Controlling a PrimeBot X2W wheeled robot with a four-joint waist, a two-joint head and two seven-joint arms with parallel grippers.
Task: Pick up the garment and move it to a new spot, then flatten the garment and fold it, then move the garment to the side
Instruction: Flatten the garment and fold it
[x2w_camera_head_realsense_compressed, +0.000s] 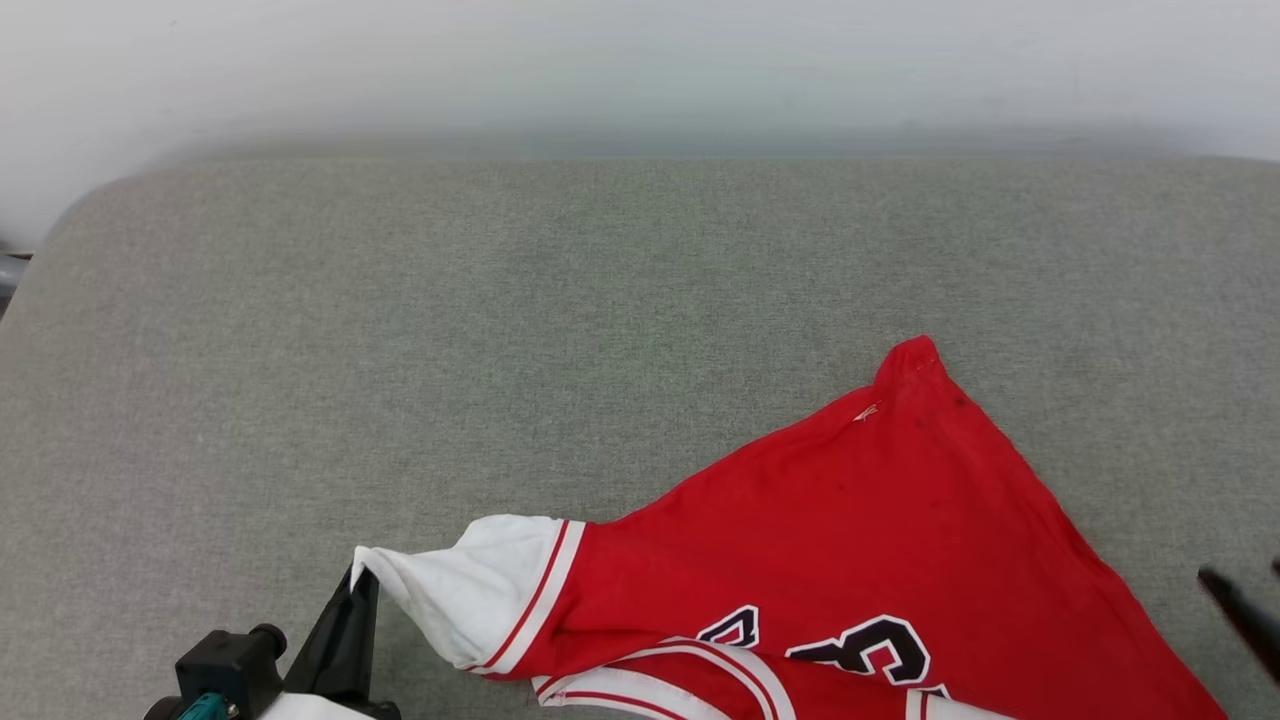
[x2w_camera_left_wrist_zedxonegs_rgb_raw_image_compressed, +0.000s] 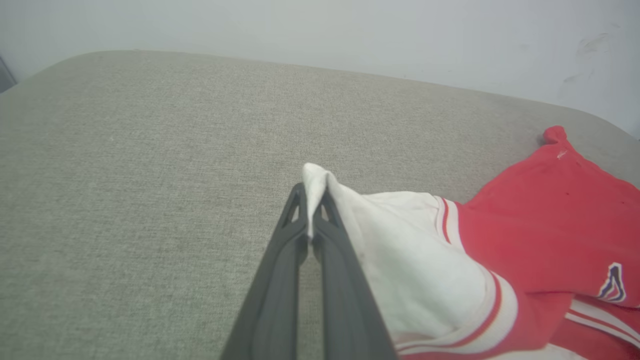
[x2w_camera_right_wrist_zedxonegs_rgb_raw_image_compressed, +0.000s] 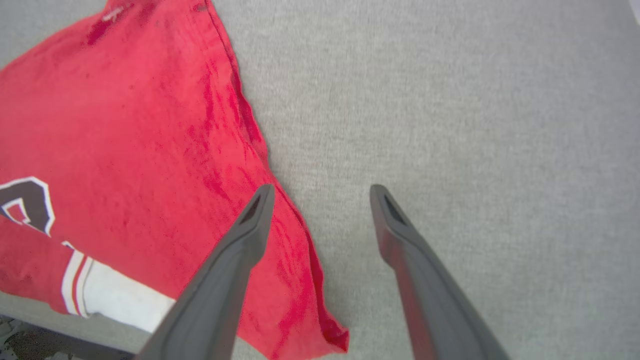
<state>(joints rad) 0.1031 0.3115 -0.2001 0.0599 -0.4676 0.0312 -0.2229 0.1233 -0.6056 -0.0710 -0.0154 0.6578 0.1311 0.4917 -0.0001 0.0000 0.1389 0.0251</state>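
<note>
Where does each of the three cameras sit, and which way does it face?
Head: on the head, facing forward and down at the garment on the grey surface; left gripper lower left.
Left wrist: on that arm, along its shut fingers pinching the white sleeve.
Right wrist: down along the open right gripper, above the garment's red edge.
Shared: all three show the garment.

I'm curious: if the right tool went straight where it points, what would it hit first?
Likely the grey cushion; one finger of the right tool is over the garment and may touch that first.
</note>
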